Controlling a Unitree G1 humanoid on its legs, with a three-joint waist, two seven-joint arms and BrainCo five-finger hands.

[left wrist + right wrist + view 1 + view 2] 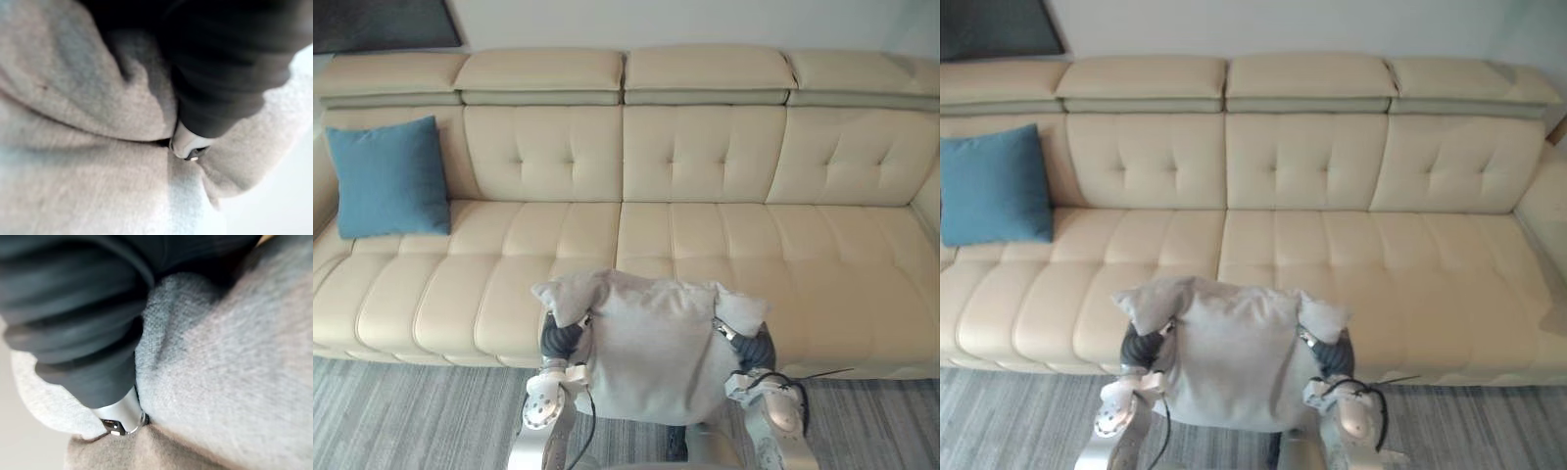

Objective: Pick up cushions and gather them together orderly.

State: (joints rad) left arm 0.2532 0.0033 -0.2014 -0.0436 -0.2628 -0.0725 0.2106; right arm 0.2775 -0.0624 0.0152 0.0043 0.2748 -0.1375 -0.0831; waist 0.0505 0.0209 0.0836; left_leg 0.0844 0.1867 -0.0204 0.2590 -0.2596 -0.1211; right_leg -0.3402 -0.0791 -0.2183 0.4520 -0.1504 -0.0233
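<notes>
A fuzzy grey cushion (651,348), top corners bunching into ears, is hanging before the front edge of the tufted cream leather sofa (705,245), over a striped rug (411,411). The left hand (558,338) and right hand (757,346) are pressing into its sides; both are clenching the fabric. A square blue cushion (389,178) is leaning at the sofa's left end

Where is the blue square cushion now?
In both eye views, the blue square cushion leans against the backrest at the left end of the cream leather sofa, far from the grey cushion.
</notes>
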